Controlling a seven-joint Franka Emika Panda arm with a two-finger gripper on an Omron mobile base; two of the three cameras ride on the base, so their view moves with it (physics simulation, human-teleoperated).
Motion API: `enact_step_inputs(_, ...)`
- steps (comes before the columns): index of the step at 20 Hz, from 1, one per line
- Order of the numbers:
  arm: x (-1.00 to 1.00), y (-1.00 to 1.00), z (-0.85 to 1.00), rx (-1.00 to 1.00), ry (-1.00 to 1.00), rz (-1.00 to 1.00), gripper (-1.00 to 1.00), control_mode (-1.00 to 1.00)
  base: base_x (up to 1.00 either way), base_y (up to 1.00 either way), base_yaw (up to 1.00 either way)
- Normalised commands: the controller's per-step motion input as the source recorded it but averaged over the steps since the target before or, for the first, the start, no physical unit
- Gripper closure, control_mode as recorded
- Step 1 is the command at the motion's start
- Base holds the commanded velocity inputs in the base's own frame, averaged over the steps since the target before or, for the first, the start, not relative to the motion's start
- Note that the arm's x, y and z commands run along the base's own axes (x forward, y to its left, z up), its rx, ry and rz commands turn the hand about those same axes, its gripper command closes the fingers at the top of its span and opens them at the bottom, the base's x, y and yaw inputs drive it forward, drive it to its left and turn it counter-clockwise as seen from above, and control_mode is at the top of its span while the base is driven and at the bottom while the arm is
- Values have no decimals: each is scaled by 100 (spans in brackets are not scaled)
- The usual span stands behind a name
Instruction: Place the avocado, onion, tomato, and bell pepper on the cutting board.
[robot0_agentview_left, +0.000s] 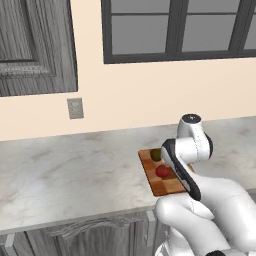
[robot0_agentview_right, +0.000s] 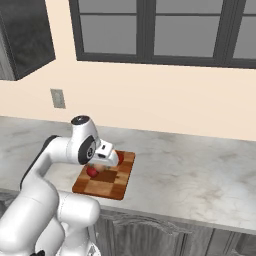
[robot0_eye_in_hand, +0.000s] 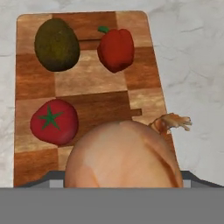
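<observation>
Pincer apparently clamped on onion (robot0_eye_in_hand: 124, 155), fingertips hidden behind it, above cutting board (robot0_eye_in_hand: 92, 78). On board: avocado (robot0_eye_in_hand: 57, 43), tomato (robot0_eye_in_hand: 54, 121), bell pepper (robot0_eye_in_hand: 115, 49). Board on marble tabletop (robot0_agentview_left: 70, 170).

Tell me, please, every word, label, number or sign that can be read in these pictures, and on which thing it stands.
There is none to read.
The board, avocado, pepper, tomato and onion carry no print.
The wall plate, cabinet door and counter are bare of writing too.
</observation>
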Motion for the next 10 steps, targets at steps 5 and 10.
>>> enact_step_inputs(5, 15, -12, -34, 4, 10, 0, 100, -100, 0, 0, 0)
enact_step_inputs(10, 19, -15, -22, 1, 9, 0, 100, -100, 0, 0, 0)
